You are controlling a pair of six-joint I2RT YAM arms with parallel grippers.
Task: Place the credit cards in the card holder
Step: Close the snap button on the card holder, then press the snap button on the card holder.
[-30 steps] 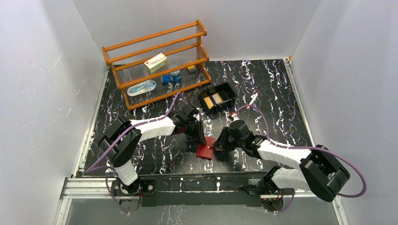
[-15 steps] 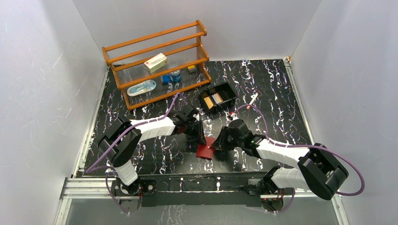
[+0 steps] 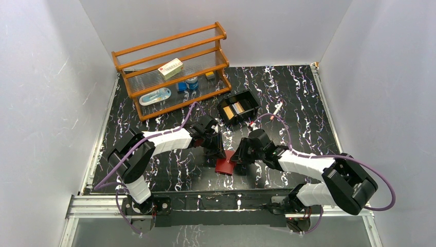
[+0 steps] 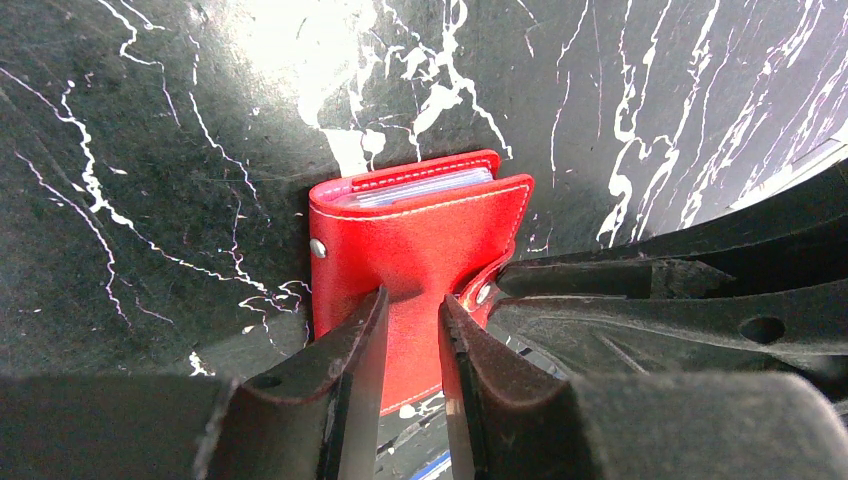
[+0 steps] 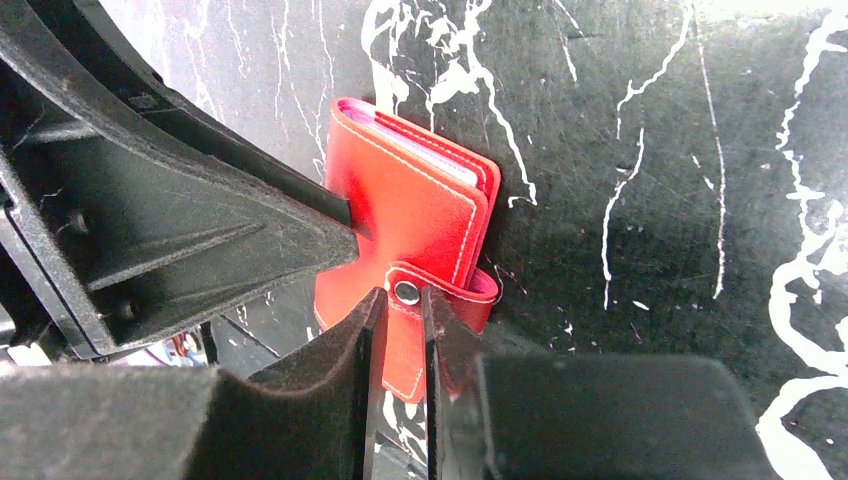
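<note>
Wallet (image 3: pixel 226 165) lay folded on the table (image 3: pixel 303 108), front centre, close to the near edge and wedged between both grippers. Bare table lay open to its left and right. The tray (image 3: pixel 255 105) holding a few cards (image 3: pixel 232 109) sat beyond it, and the shelf (image 3: pixel 172 69) well off at far left.

Long axis ran roughly near-to-far, slightly skewed. Sleeve edges showed at the end away from the left gripper (image 4: pixel 412 300).

Left jaws were nearly closed, resting on the cover. Right gripper (image 5: pixel 398 300) had its jaws a slit apart, nipping the tab (image 5: pixel 440 285) at its stud.
</note>
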